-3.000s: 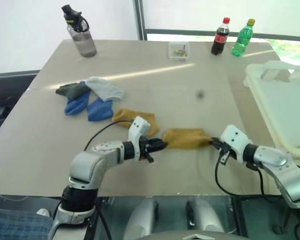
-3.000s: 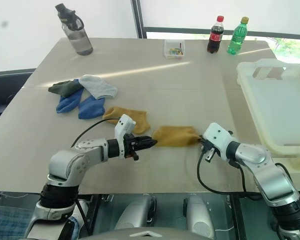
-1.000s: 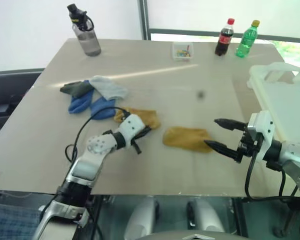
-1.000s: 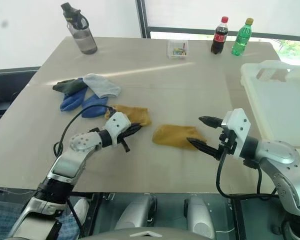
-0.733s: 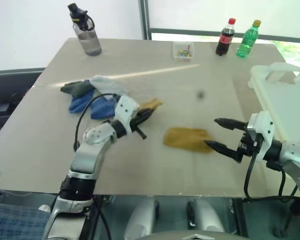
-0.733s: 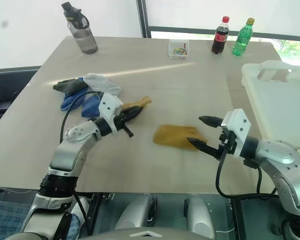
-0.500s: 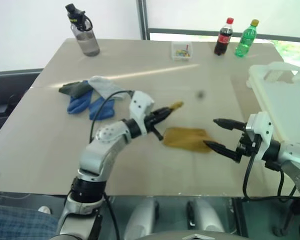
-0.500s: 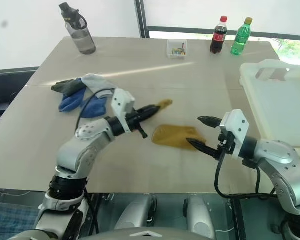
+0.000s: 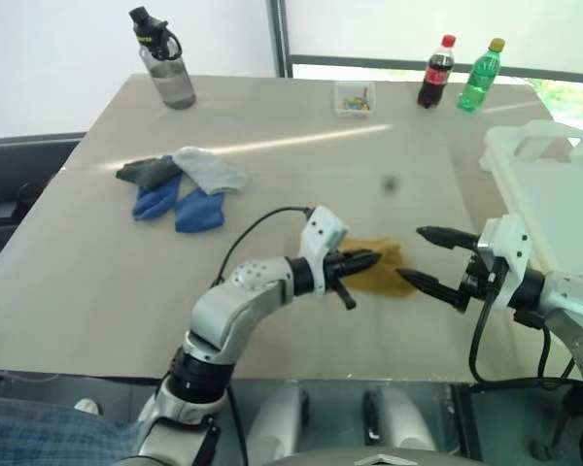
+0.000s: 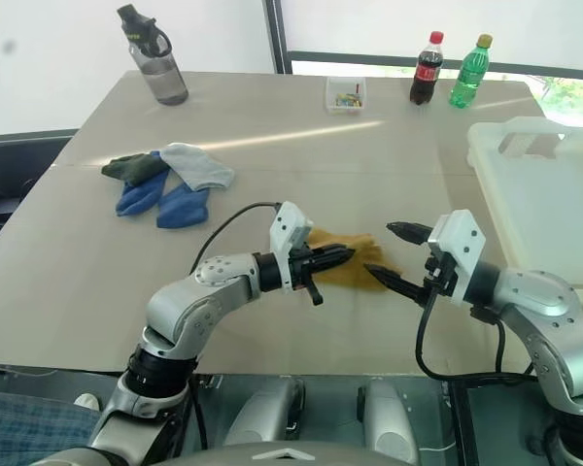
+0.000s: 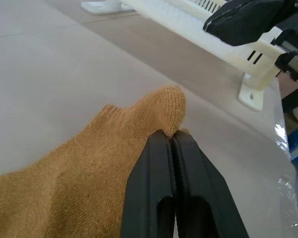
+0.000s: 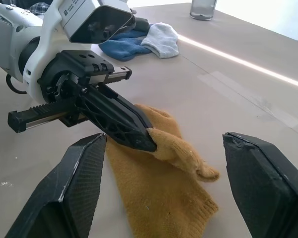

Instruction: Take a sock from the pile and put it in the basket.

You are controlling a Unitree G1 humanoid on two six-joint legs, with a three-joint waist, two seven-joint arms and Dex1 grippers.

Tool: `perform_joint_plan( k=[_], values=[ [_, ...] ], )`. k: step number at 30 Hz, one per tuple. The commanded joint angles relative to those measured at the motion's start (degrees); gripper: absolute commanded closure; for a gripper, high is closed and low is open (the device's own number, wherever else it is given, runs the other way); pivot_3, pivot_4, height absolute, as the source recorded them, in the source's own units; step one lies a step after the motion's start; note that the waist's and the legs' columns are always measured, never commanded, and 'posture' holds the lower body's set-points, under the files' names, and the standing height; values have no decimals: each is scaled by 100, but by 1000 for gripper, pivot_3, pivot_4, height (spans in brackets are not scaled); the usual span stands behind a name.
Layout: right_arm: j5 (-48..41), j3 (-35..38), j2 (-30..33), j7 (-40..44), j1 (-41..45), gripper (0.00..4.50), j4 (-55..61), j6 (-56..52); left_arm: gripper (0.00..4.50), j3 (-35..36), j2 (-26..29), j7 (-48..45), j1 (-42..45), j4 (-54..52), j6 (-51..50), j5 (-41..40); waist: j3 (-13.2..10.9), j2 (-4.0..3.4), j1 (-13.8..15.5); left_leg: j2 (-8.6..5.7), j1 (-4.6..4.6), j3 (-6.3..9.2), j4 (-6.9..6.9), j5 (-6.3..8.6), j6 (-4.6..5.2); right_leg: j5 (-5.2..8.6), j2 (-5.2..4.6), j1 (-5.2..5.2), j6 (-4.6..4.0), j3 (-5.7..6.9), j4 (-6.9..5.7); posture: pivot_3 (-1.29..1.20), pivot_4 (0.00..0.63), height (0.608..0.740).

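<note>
**Yellow sock pinched over its mate**

Table (image 9: 97, 262) spreads under both my arms. At three o'clock sits the basket (image 10: 544, 209), whitish and well apart from the pile (image 9: 180, 184), which lies at ten o'clock: blue, light grey and dark grey-green socks, loosely heaped. My right gripper (image 9: 429, 260) hangs at four o'clock, its fingers spread wide with nothing between them, pointing toward nine. My left gripper (image 9: 367, 260) faces it near the table's middle, fingers pressed together on a fold of the sock (image 12: 181, 148), mustard-yellow, which lies partly over a second yellow sock (image 12: 161, 198) flat on the table between my two grippers.
</note>
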State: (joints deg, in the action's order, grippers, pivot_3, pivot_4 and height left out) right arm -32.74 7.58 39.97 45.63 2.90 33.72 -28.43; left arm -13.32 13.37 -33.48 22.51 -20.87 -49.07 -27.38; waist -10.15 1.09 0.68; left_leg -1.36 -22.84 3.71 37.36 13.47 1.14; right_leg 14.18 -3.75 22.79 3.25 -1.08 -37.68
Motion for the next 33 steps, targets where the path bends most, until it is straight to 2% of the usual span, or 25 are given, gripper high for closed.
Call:
perform_joint_plan(
  k=[1,8,11,12,13,14,15,20,26,30,33],
  values=[
    [-37,29,-47,-58,-28,653,227,114,4429,61,-156,21,133,-175,-182,-301,0,0,-2,0,0,0,0,0,0,0,0,0,0,0,0,0,150,740],
    [3,-5,-60,-102,-44,653,251,118,4429,81,-209,-52,161,-186,-600,-737,0,0,-2,0,0,-1,0,0,0,0,0,0,0,-1,0,0,150,740],
    [25,-52,-92,-144,-41,653,271,117,3617,85,-251,12,161,-139,-633,-797,0,0,-2,0,0,-1,0,0,0,0,0,0,0,-1,0,0,150,740],
    [28,-82,-109,-166,-44,653,291,107,3171,116,-302,53,149,-113,-657,-841,0,0,-2,0,0,-1,0,0,0,0,0,0,0,-1,0,0,150,740],
    [33,-107,-122,-182,-49,653,307,98,2937,149,-349,94,133,-95,-667,-869,0,0,-1,0,0,-1,0,0,0,0,0,0,0,-1,0,0,150,740],
    [45,-138,-128,-189,-63,653,325,87,2361,199,-389,133,108,-87,-698,-909,0,0,-1,0,0,-1,0,0,0,0,0,0,0,-1,1,0,150,740],
    [61,-166,-125,-189,-77,653,337,80,2151,246,-404,134,89,-88,-758,-973,0,0,-3,0,0,0,0,0,0,0,0,0,0,-1,1,0,150,740],
    [249,-312,-21,-158,-150,653,334,103,2151,575,-133,-3,96,-141,-680,-1098,0,0,-3,0,0,0,0,0,0,0,1,0,0,-1,1,0,150,740],
    [758,-583,133,-166,-183,653,151,256,2151,1152,711,-171,277,448,-435,-906,1,-2,-15,3,5,0,0,0,-1,1,7,1,-2,-1,-2,0,150,740],
    [1279,-938,212,-155,-118,653,-32,447,2151,1677,710,-11,475,928,-652,-1165,-1,1,9,0,0,0,0,0,0,1,4,0,-1,-1,4,0,150,740],
    [1573,-1129,191,-211,-19,653,-188,523,2151,1748,679,101,542,1124,-810,-1186,-1,2,8,-2,-4,5,0,0,-1,0,0,0,0,3,7,0,150,740]
  ],
)
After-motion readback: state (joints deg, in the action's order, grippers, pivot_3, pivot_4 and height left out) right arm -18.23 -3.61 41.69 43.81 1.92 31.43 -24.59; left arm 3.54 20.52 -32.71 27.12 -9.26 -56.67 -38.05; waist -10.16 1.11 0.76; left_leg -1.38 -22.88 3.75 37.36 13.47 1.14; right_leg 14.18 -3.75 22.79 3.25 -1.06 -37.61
